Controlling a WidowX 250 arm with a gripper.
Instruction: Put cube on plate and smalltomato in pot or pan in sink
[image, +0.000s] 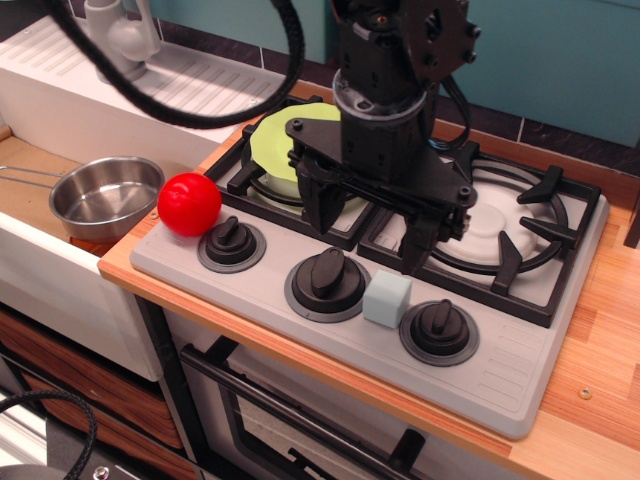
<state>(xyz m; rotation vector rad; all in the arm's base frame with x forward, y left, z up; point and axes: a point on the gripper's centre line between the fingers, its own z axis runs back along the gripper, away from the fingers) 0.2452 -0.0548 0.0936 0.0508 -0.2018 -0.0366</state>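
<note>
The pale grey-blue cube (388, 299) sits on the stove's grey front panel between the middle and right knobs. My gripper (368, 235) hangs open and empty just behind and above it, one finger (318, 205) left, the other (418, 243) right. The lime-green plate (277, 146) lies on the left burner, partly hidden behind the gripper. The red smalltomato (188, 204) rests at the stove's front left corner. The steel pan (106, 196) sits in the sink (30, 160), its handle pointing left.
Three black knobs (328, 277) line the stove front. Black burner grates (520, 225) cover the right burner with its white cap. The ribbed drainboard (190, 80) and grey tap (120, 35) are at the back left. A black cable (200, 110) loops above the drainboard.
</note>
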